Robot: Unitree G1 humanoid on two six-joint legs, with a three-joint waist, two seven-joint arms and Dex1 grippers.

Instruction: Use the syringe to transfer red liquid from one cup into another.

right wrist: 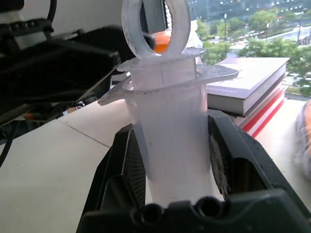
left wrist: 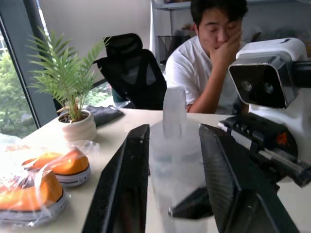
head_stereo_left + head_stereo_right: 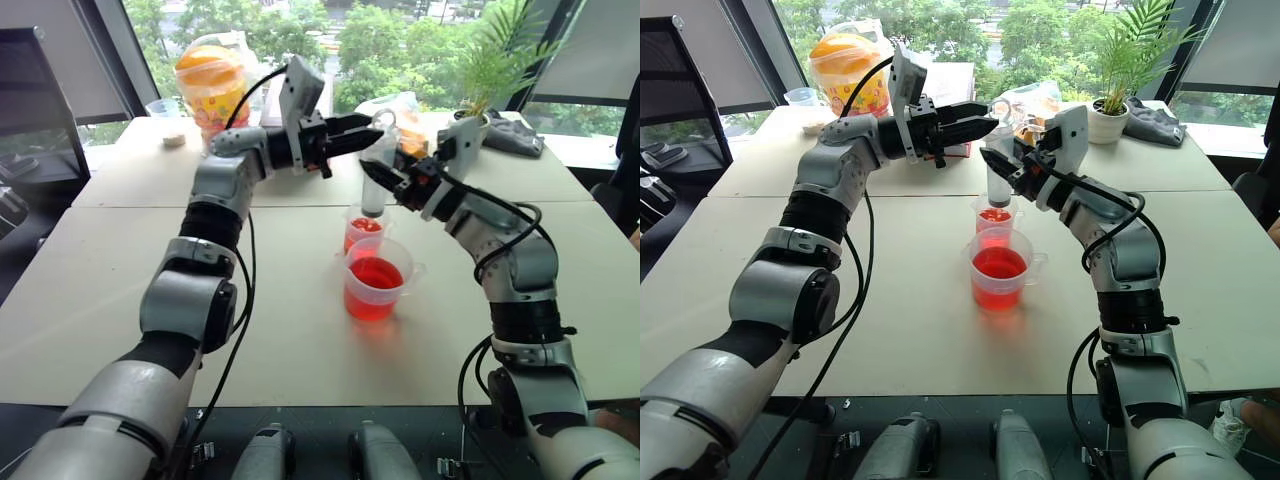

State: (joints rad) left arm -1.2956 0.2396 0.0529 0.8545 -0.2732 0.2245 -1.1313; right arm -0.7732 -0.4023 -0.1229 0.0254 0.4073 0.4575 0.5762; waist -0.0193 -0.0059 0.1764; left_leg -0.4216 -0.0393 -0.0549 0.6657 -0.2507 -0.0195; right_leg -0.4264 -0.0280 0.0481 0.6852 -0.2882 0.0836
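- The syringe stands upright at the centre of the frame. Its tip is in the small cup, which holds some red liquid.
- The large cup stands just below it in the frame, touching or nearly touching the small cup. It is about half full of red liquid. Both cups rest on the table.
- The right gripper clamps the syringe barrel from the right, with one finger on each side just under the flange.
- The left gripper reaches in from the upper left. Its fingers are parted to a narrow gap with the plunger between the tips. We cannot confirm that they press on it.
- The plunger sits low against the flange and the barrel looks clear. We judge that the step in hand is to let go of the plunger.
- We open the left fingers and move them away from the plunger ring.
- We draw them back slowly. A knock may tilt the syringe and tip the small cup.
- We hold the right grip firm while the left fingers let go.
- We lift the syringe clear of the rim before we move across to the other cup.
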